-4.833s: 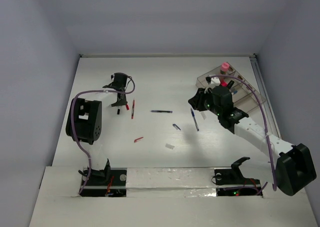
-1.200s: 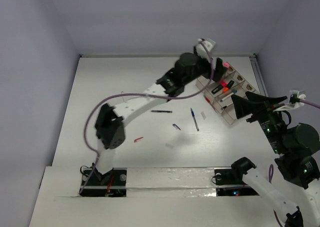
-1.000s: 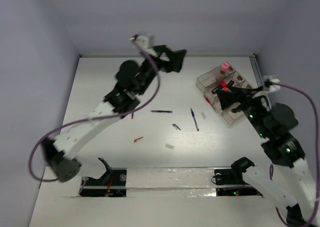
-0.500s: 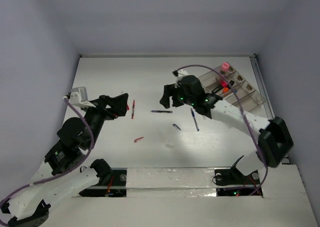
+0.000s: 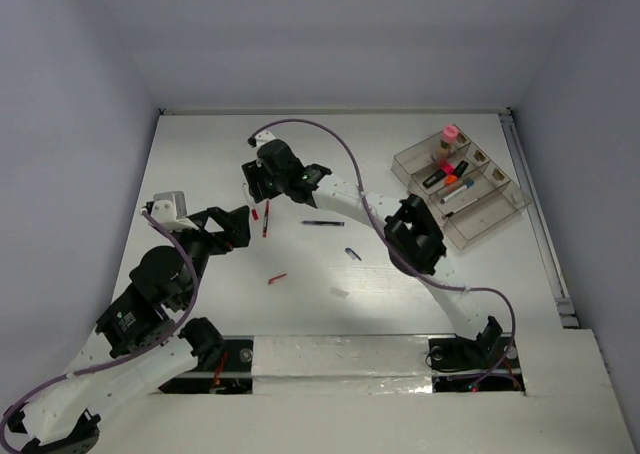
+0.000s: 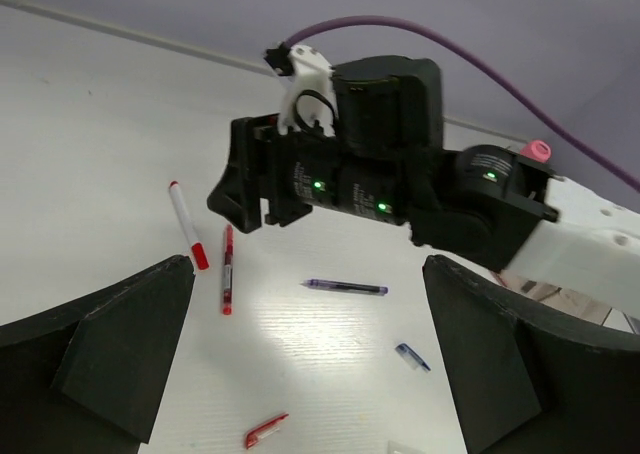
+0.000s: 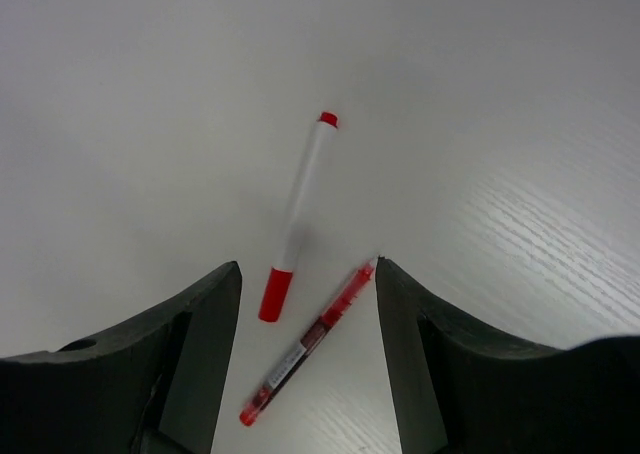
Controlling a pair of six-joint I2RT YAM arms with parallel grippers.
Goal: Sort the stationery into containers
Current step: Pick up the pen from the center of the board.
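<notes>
A thin red pen (image 7: 310, 344) lies on the white table straight below my right gripper (image 7: 308, 267), between its open fingers and untouched. Beside it lies a white marker with red ends (image 7: 300, 199). In the top view the right gripper (image 5: 262, 184) hangs just behind the red pen (image 5: 265, 219). My left gripper (image 6: 307, 264) is open and empty, raised at the left (image 5: 237, 224) and facing these items. A blue pen (image 5: 323, 223), a blue cap (image 5: 353, 254), a red cap (image 5: 277, 278) and a small white piece (image 5: 340, 294) lie loose. The clear tray (image 5: 497, 204) holds the pink-capped bottle (image 5: 450, 134) and markers.
The right arm's elbow (image 5: 415, 236) stretches across the middle of the table between the loose items and the tray. Its purple cable (image 5: 340, 154) arcs over the far side. Grey walls close in the table on three sides.
The right arm has swung left from the table's middle to above the red pen and marker, and its jaws have widened somewhat. The left arm has risen well up and shifted.
</notes>
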